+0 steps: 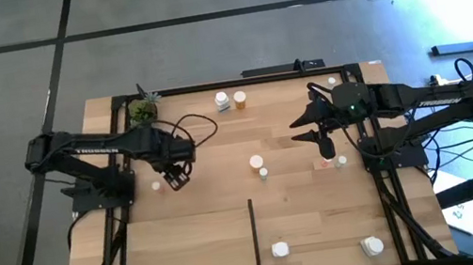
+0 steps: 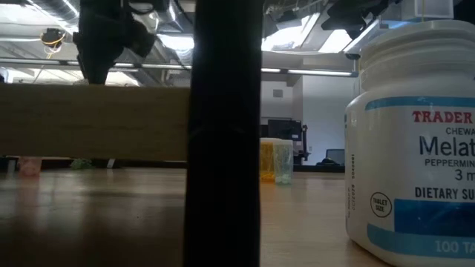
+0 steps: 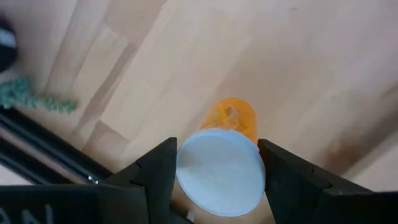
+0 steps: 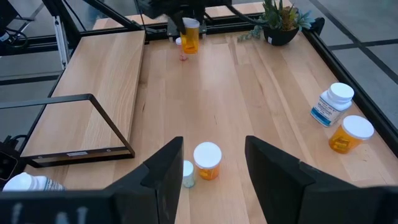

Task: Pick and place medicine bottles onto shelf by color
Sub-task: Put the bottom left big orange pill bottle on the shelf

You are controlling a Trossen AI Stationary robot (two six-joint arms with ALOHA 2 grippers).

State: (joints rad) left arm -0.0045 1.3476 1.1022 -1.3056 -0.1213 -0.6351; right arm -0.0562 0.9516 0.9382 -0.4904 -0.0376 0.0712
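Left pincer (image 3: 217, 180) clenched on orange bottle (image 3: 227, 155), cap btwn fingers; right pincer (image 4: 208, 165) released, empty.

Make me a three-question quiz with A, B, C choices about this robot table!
1. Where is the small green potted plant? A by the left arm B on the floor C mid-table
2. The round white-capped plastic bottle in the left pincer has what body colour? A blue B orange C green
3. The right pincer is A open, empty B gripping a bottle C gripping the plant
1A, it stands by that arm's corner; 2B, orange shows below the cap; 3A, nothing sits inside it.
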